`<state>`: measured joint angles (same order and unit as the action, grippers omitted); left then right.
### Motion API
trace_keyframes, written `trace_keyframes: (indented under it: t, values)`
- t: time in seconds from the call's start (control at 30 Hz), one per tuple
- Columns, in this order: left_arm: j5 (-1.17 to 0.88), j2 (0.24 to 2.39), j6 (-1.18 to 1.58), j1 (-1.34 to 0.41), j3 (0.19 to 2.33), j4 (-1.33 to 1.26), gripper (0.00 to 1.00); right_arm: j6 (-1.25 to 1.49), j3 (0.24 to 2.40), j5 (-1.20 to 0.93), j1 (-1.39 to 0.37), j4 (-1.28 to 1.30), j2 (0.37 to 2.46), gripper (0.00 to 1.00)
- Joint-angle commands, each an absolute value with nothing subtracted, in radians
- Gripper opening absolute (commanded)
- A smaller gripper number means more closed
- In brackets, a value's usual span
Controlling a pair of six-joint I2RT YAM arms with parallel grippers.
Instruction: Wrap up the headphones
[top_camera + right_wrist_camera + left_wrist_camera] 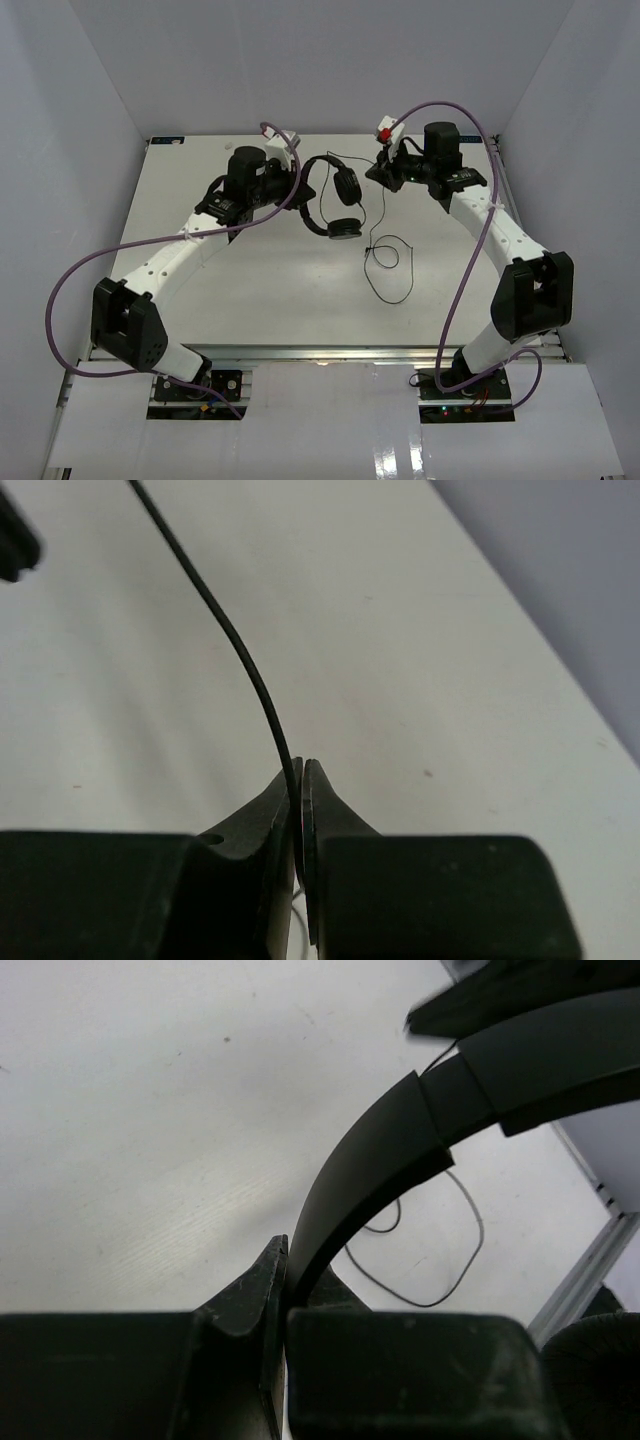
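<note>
Top external view: headphones (346, 186) lie toward the far edge of the desk (280, 300), roughly midway between its left and right edges, with an arm on either side. Left tool (296, 192) meets the headband (305, 207) on its left side. The arch opens rightward, with the two earcups (343, 227) at its right end, one toward the far edge and one nearer. Right tool (380, 172) sits just right of the far earcup. Cord (392, 270) reaches the right tool, and its slack drops toward the near edge, ending in loose loops mid-desk. Left wrist view: left tool (287, 1260) is clamped on the headband, fingers hard against the band on both sides with no gap. The band curves up and away to the right, and cord loops show on the desk beyond. Right wrist view: right tool (302, 780) is pinched closed on the cord, which rises up and to the left from the fingertips. Judgement: the headphones lie left of the right tool and are anchored by the left arm, while the cord slack runs lengthwise from far to near. The right arm is nearer the cord, so the winding likely falls to it, circling the band while the left arm holds steady.
</note>
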<state>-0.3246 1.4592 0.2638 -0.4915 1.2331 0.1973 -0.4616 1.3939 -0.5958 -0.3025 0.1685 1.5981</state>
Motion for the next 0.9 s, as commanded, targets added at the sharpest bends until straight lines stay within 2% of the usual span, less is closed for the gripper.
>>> trace_keyframes:
  t: [0.0,0.23,0.87]
  values:
    - [-0.373,1.434,0.383,-0.492,1.383,0.185,0.0,-0.262,1.303,-0.953,-0.324,-0.015,1.603,0.09]
    - [-0.339,1.412,0.433,-0.492,1.484,0.248,0.0,-0.21,1.257,-0.848,-0.322,-0.05,1.649,0.08]
    - [-0.197,1.425,0.481,-0.492,1.674,0.311,0.0,-0.126,1.155,-0.848,-0.304,-0.109,1.682,0.08]
